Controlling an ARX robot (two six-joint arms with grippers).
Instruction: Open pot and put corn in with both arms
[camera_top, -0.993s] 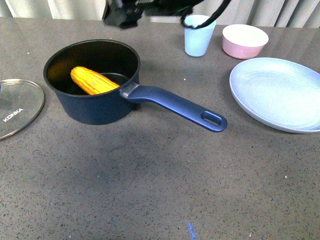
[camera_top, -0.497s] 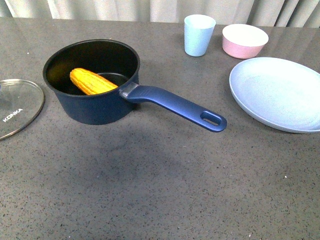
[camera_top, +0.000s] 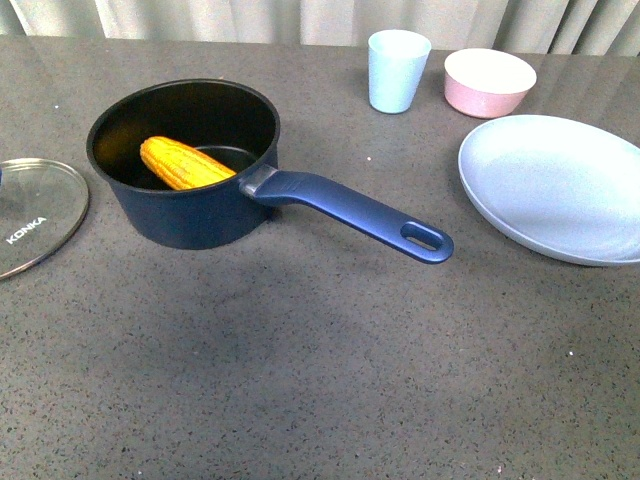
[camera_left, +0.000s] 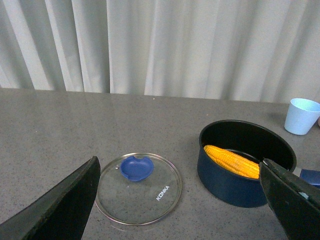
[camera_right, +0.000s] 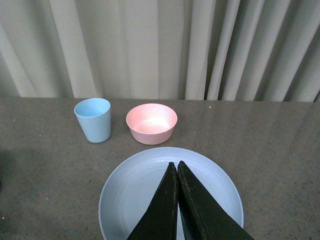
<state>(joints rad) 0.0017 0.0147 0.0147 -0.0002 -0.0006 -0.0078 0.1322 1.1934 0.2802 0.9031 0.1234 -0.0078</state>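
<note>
From the front you had no arm in view — the corn (camera_top: 186, 164) lay in the pot (camera_top: 185, 165), tip toward the handle at right. Your left gripper (camera_left: 180, 200) hung spread wide above the lid (camera_left: 138, 187). Your right gripper (camera_right: 177, 172) was pressed together over the plate (camera_right: 130, 195).

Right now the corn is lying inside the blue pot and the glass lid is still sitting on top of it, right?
Not quite. The corn does lie inside the pot, but the glass lid is off: it lies flat on the table beside the pot, apart from it. The front view shows this, and the left wrist view confirms it.
</note>
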